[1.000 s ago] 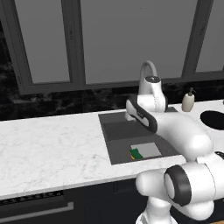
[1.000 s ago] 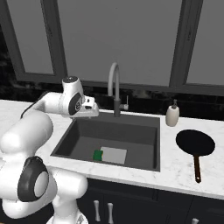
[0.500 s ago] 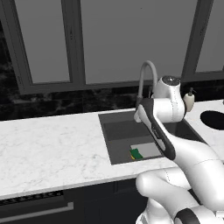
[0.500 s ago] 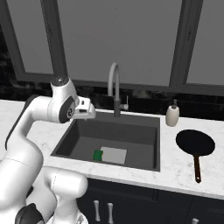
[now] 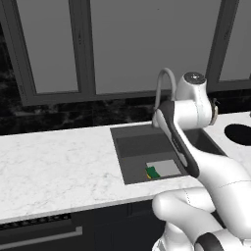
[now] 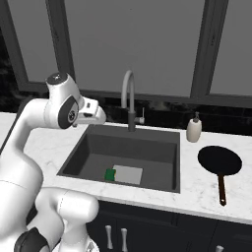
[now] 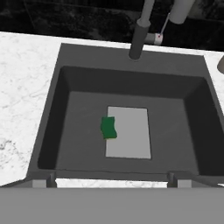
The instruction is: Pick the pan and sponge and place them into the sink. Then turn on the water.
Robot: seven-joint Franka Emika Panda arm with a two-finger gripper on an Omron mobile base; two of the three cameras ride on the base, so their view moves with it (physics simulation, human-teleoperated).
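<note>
One large dark grey rectangular sink (image 6: 167, 147) is sunk into the white marble counter (image 5: 54, 166), and everything else is placed around it. On the sink floor lies one lighter grey square patch (image 7: 128, 132), and one small rectangular sponge with a dark green top (image 7: 108, 127) rests at the left edge of that patch as the hand view has it, partly overlapping it; from the left base view a thin yellow layer shows along the sponge's side (image 5: 152, 172). One curved grey gooseneck faucet (image 6: 129, 101) rises from the counter behind the sink at its back rim, with a small side lever just beside its base; in the hand view its upper part is cut off by the top edge. One round flat black frying pan with a thin dark reddish-brown handle (image 6: 220, 162) sits on the counter to the right of the sink, well apart from the basin, the handle pointing toward the front edge; in the left base view the pan is partly cut off at the picture's right border (image 5: 240, 133). One small cream soap bottle (image 6: 194, 129) stands near the sink's back right corner, between sink and pan. The two-finger gripper (image 7: 111, 178) hangs above the sink's front rim looking down into the basin, its two small dark fingertips (image 7: 51, 178) set wide apart with nothing between them; in the base views the hand itself is hard to make out against the arm.
</note>
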